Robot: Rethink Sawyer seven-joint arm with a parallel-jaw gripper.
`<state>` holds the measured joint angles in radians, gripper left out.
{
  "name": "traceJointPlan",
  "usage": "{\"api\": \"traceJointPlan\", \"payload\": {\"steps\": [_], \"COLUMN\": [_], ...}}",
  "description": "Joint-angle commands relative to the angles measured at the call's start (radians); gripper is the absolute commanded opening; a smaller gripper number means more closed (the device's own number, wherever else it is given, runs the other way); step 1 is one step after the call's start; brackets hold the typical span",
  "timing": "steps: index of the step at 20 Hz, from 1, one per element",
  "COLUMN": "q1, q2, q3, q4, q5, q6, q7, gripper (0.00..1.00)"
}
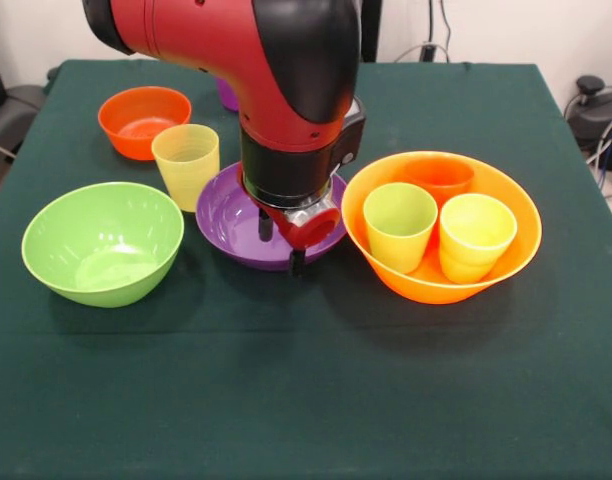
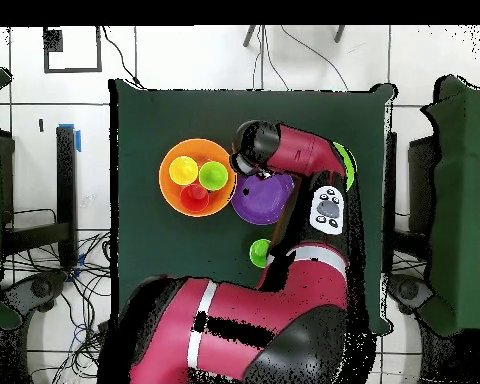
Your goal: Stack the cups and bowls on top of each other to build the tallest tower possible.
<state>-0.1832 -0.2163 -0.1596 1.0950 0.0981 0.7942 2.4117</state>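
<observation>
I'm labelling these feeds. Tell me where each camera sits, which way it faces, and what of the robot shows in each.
Front view: sits across the table at a raised angle, facing the bowls; the red and black arm drops in from above, its hand over the purple bowl.
Overhead view: sits above, looking straight down; the arm reaches up from the bottom.
Shared: the purple bowl and the big orange bowl holding three cups.

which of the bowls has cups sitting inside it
The largest yellow-orange bowl: it holds three cups. The purple bowl, lime green bowl and small orange bowl hold none.
</observation>
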Motion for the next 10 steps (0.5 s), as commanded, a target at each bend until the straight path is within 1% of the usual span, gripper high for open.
{"api": "traceJointPlan", "payload": {"steps": [1, 10], "q1": [-0.024, -0.048], "q2": [-0.001, 0.025], "q3": [0.133, 0.147], "q4": [0.075, 0.093], "q5": [-0.024, -0.037], "q6": [-0.047, -0.093], "q7": [-0.070, -0.084], "gripper": [1.00, 1.00]}}
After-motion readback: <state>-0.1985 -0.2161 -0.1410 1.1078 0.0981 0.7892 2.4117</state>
